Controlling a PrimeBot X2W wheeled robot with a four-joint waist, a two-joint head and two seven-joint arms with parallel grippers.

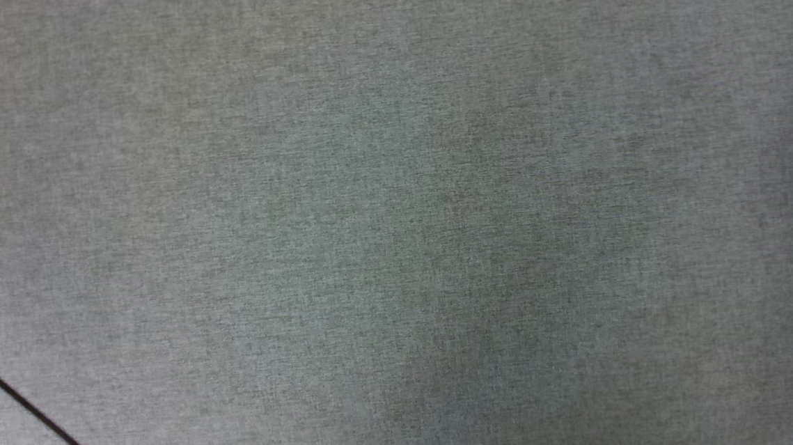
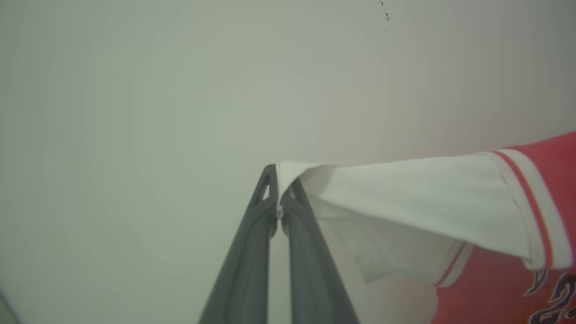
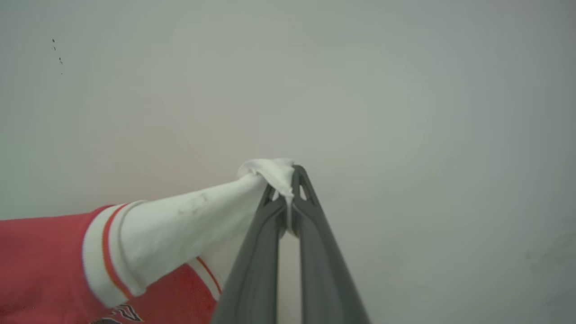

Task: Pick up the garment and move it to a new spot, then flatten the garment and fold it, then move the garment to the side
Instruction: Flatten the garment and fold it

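1. Head view: I saw the grey woven tabletop [image 1: 393,181], with a thin black cable [image 1: 33,414] cutting across the corner at 7 o'clock.
2. Left wrist view: the left gripper [image 2: 281,182] was clenched on the edge of a white sleeve [image 2: 405,202]. The garment [image 2: 495,288] ran off toward 3 o'clock, with its red body and dark lettering down at 4 o'clock, against a pale blank surface [image 2: 135,112].
3. Right wrist view: the right gripper [image 3: 288,184] was pinched shut on the other white sleeve, and the red body sat at 8 o'clock.
4. I judged the garment was up off the table and spread between my two arms, so the carry to a new spot was in hand. The next move called for lowering both arms together over the tabletop, sleeves kept well apart, so the cloth would land flat before either grip let go.
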